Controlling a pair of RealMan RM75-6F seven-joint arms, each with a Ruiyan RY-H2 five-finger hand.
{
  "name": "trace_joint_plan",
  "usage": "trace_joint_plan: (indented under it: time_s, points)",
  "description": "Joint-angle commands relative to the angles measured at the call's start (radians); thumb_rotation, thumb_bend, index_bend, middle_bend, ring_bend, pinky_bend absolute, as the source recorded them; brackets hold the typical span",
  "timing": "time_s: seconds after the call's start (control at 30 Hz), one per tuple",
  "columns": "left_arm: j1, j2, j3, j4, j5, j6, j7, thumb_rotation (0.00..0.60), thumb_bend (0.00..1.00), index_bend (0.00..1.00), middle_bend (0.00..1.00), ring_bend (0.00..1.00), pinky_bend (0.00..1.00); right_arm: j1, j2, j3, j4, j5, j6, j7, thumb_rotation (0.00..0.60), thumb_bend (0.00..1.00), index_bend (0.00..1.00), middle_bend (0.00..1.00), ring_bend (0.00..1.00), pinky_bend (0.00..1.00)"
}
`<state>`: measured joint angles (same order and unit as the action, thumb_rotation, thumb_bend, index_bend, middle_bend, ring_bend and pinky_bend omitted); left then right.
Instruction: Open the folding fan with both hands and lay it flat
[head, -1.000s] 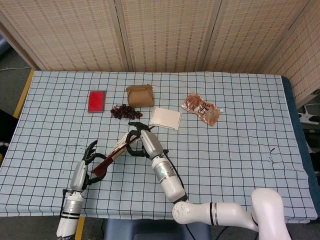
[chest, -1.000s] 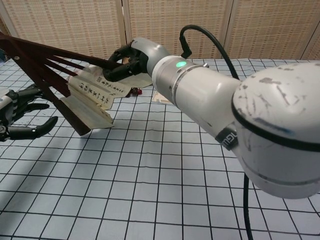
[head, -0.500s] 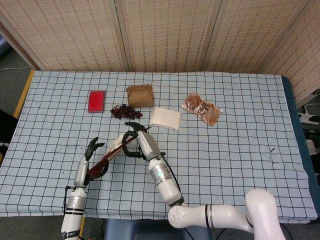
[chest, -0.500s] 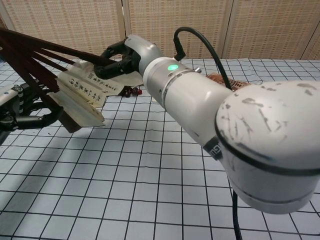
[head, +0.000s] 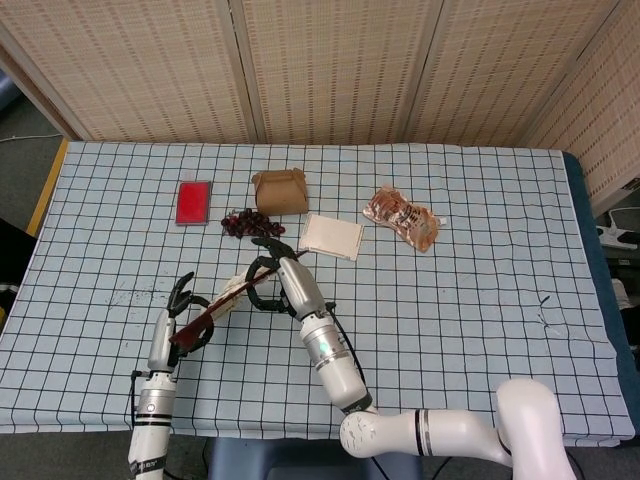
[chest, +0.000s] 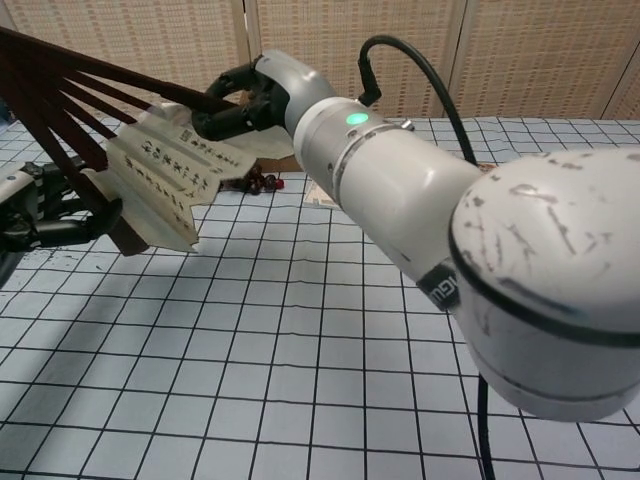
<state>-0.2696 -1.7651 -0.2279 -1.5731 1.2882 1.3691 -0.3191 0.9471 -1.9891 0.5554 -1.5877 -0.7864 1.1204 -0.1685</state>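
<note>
The folding fan (head: 228, 296) is partly spread above the checked cloth, with dark ribs and cream paper bearing writing (chest: 170, 172). My right hand (head: 274, 279) grips the upper guard stick; in the chest view this right hand (chest: 236, 102) is curled round the stick near the paper's top edge. My left hand (head: 181, 318) holds the fan's lower guard stick near the paper. In the chest view the left hand (chest: 45, 212) wraps the lower dark stick at the frame's left edge. The pivot itself is out of the chest view, past its left edge.
Behind the fan lie a red card (head: 193, 202), a brown box (head: 280, 190), a dark bunch of beads or grapes (head: 245, 222), a white square pad (head: 331, 236) and a snack packet (head: 402, 216). A woven screen stands behind the table.
The left hand, open beside the fan a second ago, has closed on its lower stick. The paper has spread a little wider and the fan has tilted up.
</note>
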Motion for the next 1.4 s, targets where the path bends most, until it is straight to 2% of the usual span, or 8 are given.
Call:
trace_joint_plan:
  time_s: [0.03, 0.17, 0.37, 0.57, 0.83, 1.0, 1.4]
  points:
    - [0.003, -0.009, -0.009, 0.012, 0.0, 0.014, -0.005, 0.6, 0.52, 0.64, 0.21, 0.01, 0.13, -0.014, 0.027, -0.003, -0.028, -0.002, 0.006, -0.011, 0.6, 0.5, 0.69, 0.1, 0.0, 0.01]
    - [0.007, -0.016, -0.019, 0.019, 0.001, 0.03, -0.009, 0.6, 0.56, 0.7, 0.28, 0.06, 0.13, -0.034, 0.066, -0.009, -0.068, -0.003, 0.01, -0.018, 0.6, 0.5, 0.69, 0.1, 0.0, 0.02]
    - [0.007, -0.007, -0.033, 0.021, 0.002, 0.041, -0.004, 0.6, 0.56, 0.72, 0.32, 0.09, 0.13, -0.065, 0.133, -0.029, -0.123, -0.011, 0.01, -0.026, 0.6, 0.5, 0.69, 0.1, 0.0, 0.04]
    - [0.011, 0.016, -0.046, 0.046, 0.004, 0.048, -0.009, 0.6, 0.55, 0.68, 0.32, 0.09, 0.13, -0.111, 0.218, -0.071, -0.181, -0.065, 0.014, -0.023, 0.6, 0.5, 0.68, 0.1, 0.0, 0.05]
    - [0.022, 0.045, -0.025, 0.111, -0.003, 0.019, -0.043, 0.6, 0.52, 0.59, 0.3, 0.09, 0.13, -0.15, 0.294, -0.117, -0.19, -0.156, 0.047, -0.036, 0.6, 0.5, 0.68, 0.1, 0.0, 0.05]
    - [0.026, 0.044, -0.024, 0.124, 0.001, 0.024, -0.059, 0.6, 0.52, 0.57, 0.3, 0.09, 0.13, -0.165, 0.318, -0.137, -0.183, -0.187, 0.066, -0.043, 0.6, 0.5, 0.68, 0.1, 0.0, 0.05]
    - [0.034, 0.032, -0.01, 0.191, 0.027, 0.044, -0.084, 0.6, 0.52, 0.54, 0.3, 0.09, 0.13, -0.229, 0.344, -0.238, -0.159, -0.335, 0.143, -0.05, 0.6, 0.5, 0.68, 0.1, 0.0, 0.06]
